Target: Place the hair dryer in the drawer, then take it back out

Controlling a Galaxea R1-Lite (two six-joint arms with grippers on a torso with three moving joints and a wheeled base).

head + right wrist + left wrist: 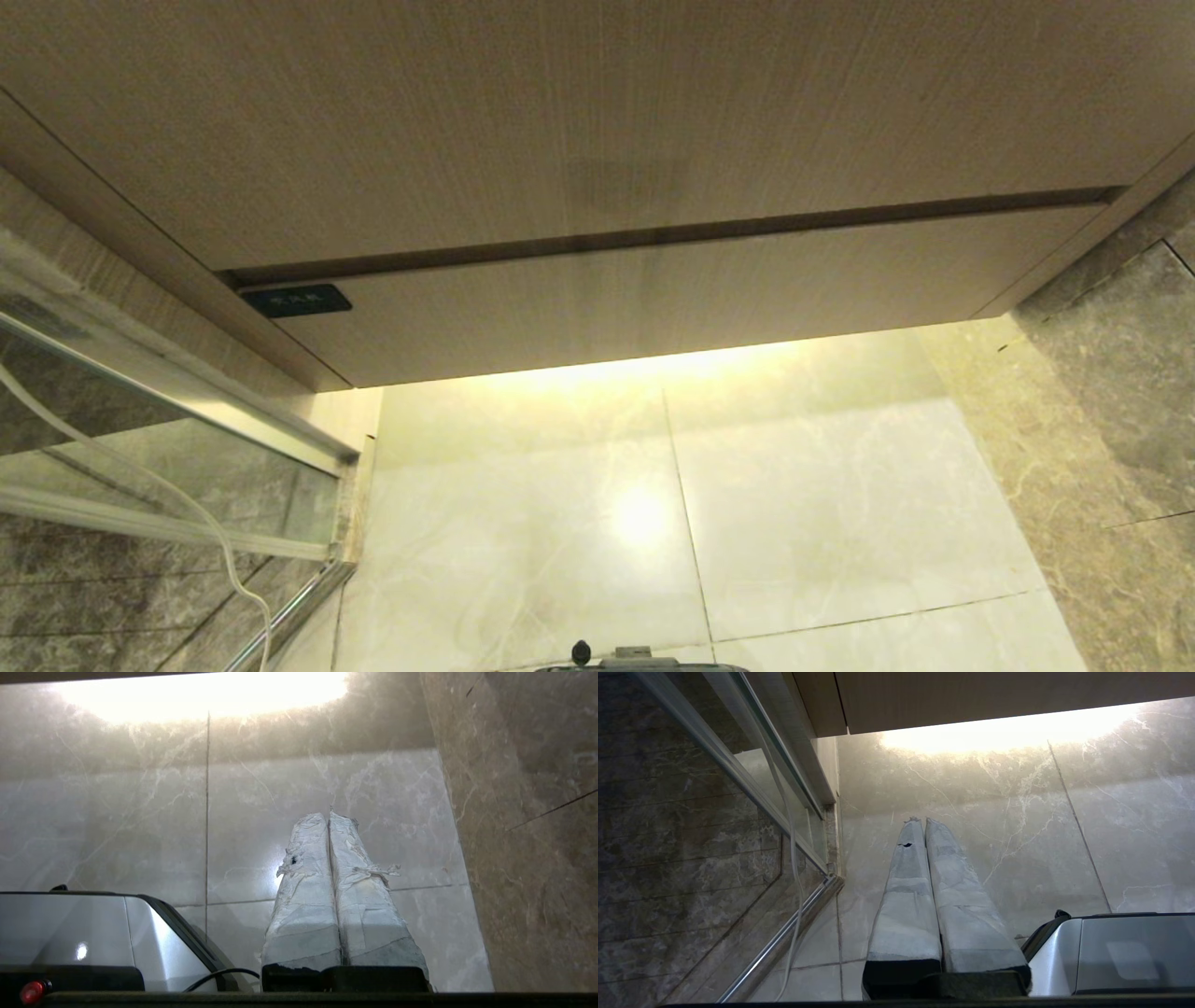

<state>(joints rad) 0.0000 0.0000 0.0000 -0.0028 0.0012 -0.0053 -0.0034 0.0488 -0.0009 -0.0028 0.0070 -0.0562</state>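
Observation:
The drawer is the low, wide wood-grain front with a small dark label at its left end, and it stands closed under the taller wood panel. The hair dryer is out of view. No arm shows in the head view. My left gripper hangs shut and empty over the pale floor tiles, its taped fingers pressed together. Over the same floor, my right gripper is also shut, with nothing between its fingers.
A glass shower door with a metal frame stands at the left, and a thin white cable hangs along it. A brown marble wall closes the right side. My silver base sits low between the arms. Light glows under the cabinet.

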